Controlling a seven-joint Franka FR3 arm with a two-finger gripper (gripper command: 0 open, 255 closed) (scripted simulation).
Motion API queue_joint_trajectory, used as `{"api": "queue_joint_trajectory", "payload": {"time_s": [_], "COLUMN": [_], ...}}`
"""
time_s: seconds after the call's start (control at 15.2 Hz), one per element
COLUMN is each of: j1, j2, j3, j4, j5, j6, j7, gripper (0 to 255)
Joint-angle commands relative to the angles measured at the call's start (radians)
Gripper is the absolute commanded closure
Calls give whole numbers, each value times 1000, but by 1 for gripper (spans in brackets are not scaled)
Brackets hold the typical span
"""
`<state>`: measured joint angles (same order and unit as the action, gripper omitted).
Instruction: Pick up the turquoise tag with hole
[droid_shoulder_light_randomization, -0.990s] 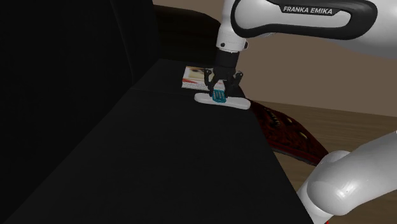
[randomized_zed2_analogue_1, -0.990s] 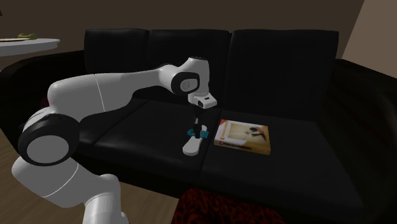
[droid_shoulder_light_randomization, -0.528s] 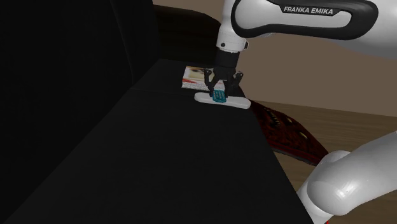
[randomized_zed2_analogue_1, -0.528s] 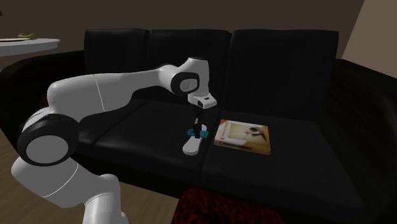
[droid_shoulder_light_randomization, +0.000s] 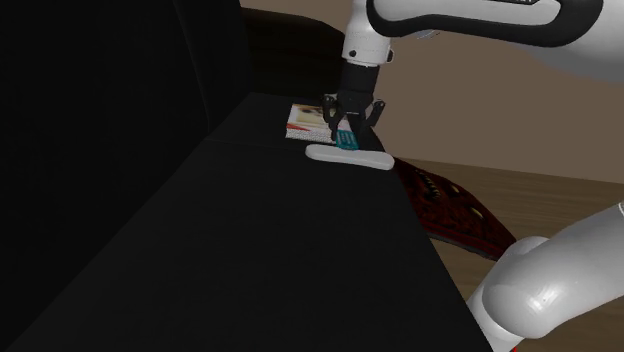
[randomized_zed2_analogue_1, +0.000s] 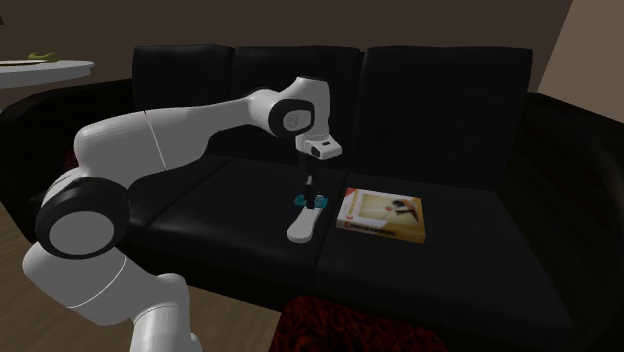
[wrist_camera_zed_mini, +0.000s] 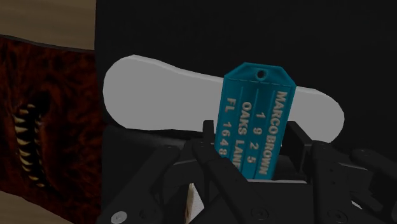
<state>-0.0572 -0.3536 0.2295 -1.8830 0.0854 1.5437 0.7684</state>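
Jaws: pressed against both long edges of the turquoise tag (wrist_camera_zed_mini: 254, 121), pinching its lower half; they point down at the sofa seat.
Tag: roughly flat in the grip, with pale lettering and a small hole at the free end. It hangs just above the white oblong piece (droid_shoulder_light_randomization: 350, 157).
White oblong piece: flat on the black sofa (randomized_zed2_analogue_1: 440, 100), near the seat's front edge.
Book: a light-covered book (randomized_zed2_analogue_1: 383, 215) lies flat on the next cushion, just beside the white piece.
Rug: a dark red rug (wrist_camera_zed_mini: 44, 121) lies on the wooden floor in front of the sofa.
Arm: the white arm (randomized_zed2_analogue_1: 180, 130) reaches over the seat from the second exterior view's left.
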Motion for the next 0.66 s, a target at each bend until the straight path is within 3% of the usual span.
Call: {"api": "queue_joint_trajectory", "payload": {"time_s": [0.0,0.59], "j1": [-1,-4], "j2": [8,46], "j3": [-1,0], "j4": [36,172], "j5": [-2,-9], "j6": [-29,-127], "j7": [1,9], "gripper": [255,255]}}
